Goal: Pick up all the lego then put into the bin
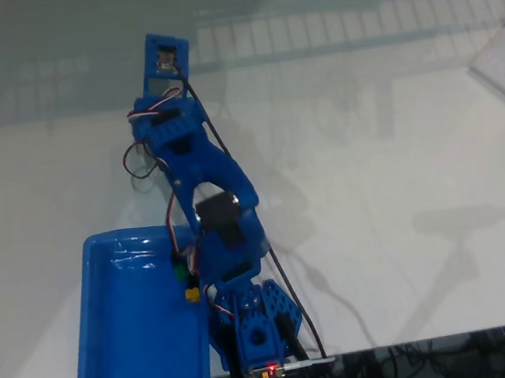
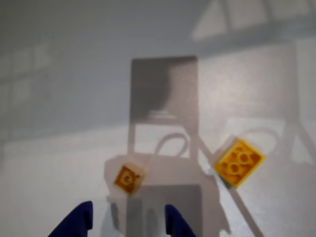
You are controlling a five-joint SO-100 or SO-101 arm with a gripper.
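We are looking down from the wrist view at our pincer [image 2: 129, 219], whose two blue fingertips [image 2: 79, 219] are standing apart with nothing between them. The small squarish brick [image 2: 128, 178] is lying on the white table [image 2: 59, 163] just ahead of the tips. The larger yellow brick [image 2: 239, 162] is sitting farther ahead and to the right. In the fixed view, the blue bin [image 1: 125, 352] is resting beside the arm's base.

gripper [image 2: 128, 217] – cut off by bottom edge | bricks [image 2: 239, 162] – blurred
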